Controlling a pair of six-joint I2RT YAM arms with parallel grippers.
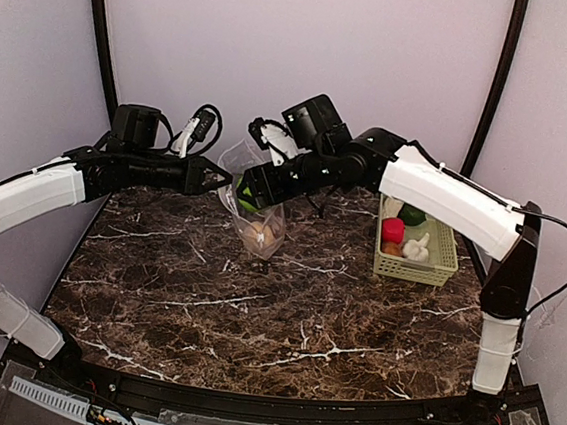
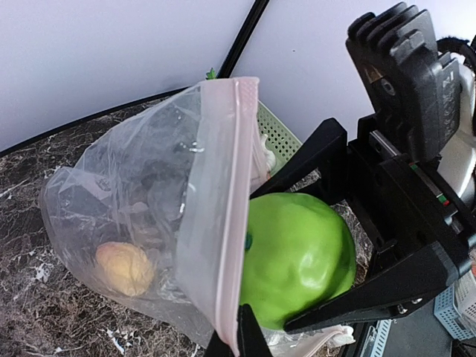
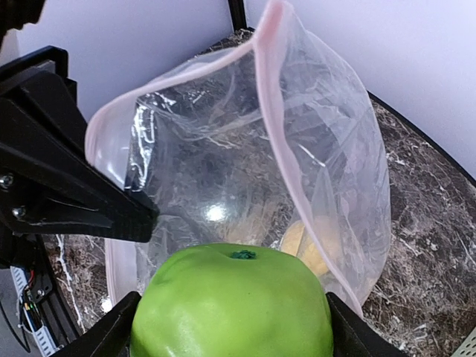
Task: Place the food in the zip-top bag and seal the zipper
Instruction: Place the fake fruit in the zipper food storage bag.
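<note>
The clear zip-top bag [image 1: 260,225] stands upright on the marble table, mouth held open. My left gripper [image 2: 236,331] is shut on its pink-white zipper [image 2: 232,216] rim, which I also see from the right wrist as the zipper [image 3: 271,111]. My right gripper [image 3: 232,312] is shut on the green apple [image 3: 232,301], right at the bag's mouth. From above, the right gripper [image 1: 250,189] meets the left gripper [image 1: 223,179] at the bag's top. A pale yellowish food piece [image 2: 123,268] lies at the bottom of the bag. The green apple [image 2: 297,256] is partly behind the rim.
A pale green lattice basket [image 1: 442,260] sits at the back right with a red piece [image 1: 392,230], a white garlic [image 1: 417,248] and a dark green piece [image 1: 412,214] in it. Black frame poles and white walls close in behind.
</note>
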